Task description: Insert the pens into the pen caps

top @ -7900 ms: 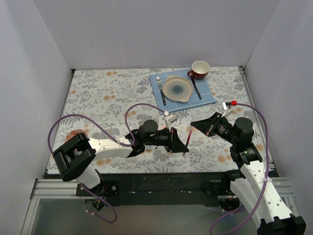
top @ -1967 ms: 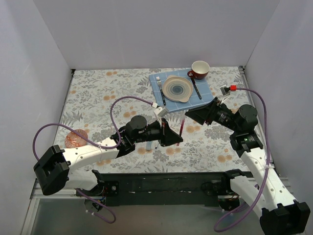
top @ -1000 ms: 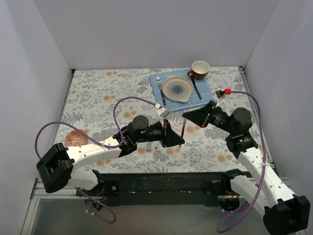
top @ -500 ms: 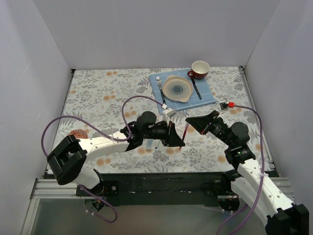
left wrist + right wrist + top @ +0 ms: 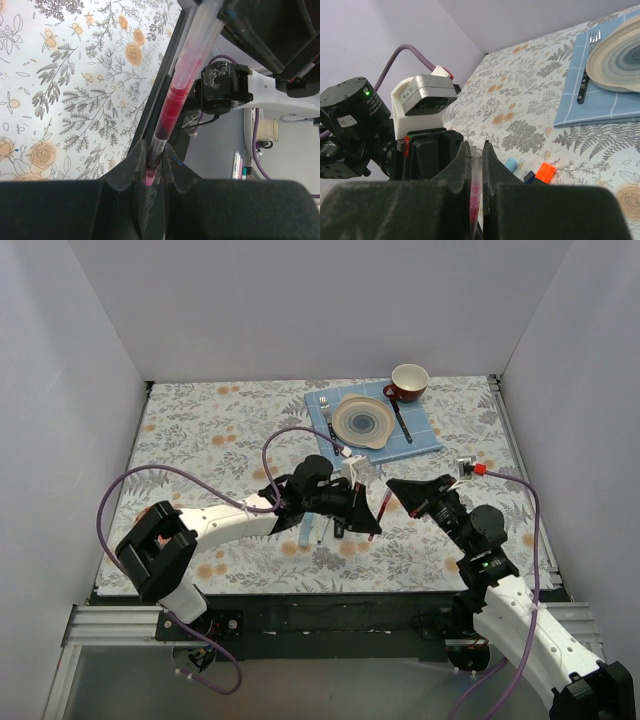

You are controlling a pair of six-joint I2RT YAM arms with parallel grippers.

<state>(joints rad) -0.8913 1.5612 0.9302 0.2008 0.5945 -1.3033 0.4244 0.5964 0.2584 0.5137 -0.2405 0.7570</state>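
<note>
My left tool (image 5: 156,159) is clamped on the lower end of the red pen (image 5: 172,107): slim red barrel, dark band, clear pink-tinted upper end, held tilted above the table (image 5: 520,115). My right tool (image 5: 476,150) pinches that clear end. A light-blue cap (image 5: 511,163) and an orange cap (image 5: 545,172) lie near each other on the table.

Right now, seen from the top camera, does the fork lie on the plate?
No, the fork lies on the blue mat, just left of the plate.
</note>
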